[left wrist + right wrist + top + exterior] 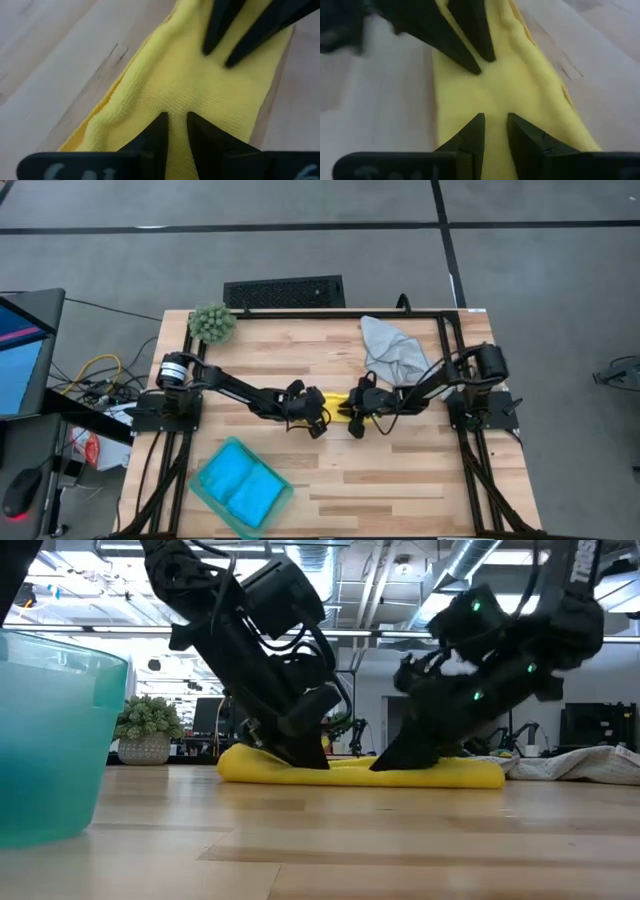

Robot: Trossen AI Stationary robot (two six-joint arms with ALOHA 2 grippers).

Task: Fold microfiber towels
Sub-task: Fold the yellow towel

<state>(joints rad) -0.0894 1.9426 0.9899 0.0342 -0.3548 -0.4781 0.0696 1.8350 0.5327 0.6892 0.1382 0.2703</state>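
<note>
Nearest you, by the tabletop's (400, 490) front-left corner, sits a teal bin (206, 493) with the two bright blue towels (240, 483) folded inside; in the low view its translucent wall fills the left side.

Farther in, at the middle of the tabletop, the yellow towel (338, 404) lies as a long, flattened roll running left to right, and both arms meet over it. Your left tool (175, 120) presses down on the towel's left part, its two dark fingers (155, 131) narrowly parted with the yellow cloth flat under them. Your right tool (494, 121) does the same on the right part, fingers (521, 131) close together and grasping a fold of the same cloth. In each wrist view the other arm's fingertips rest on the towel just beyond. From the low view the two tools lean toward each other, tips buried in the cloth.

Beyond them, toward the back-right corner, the light grey towel (392, 350) lies crumpled and unfolded, near the right arm's base. At the back-left corner stands the fuzzy green plant ball (212, 323).
</note>
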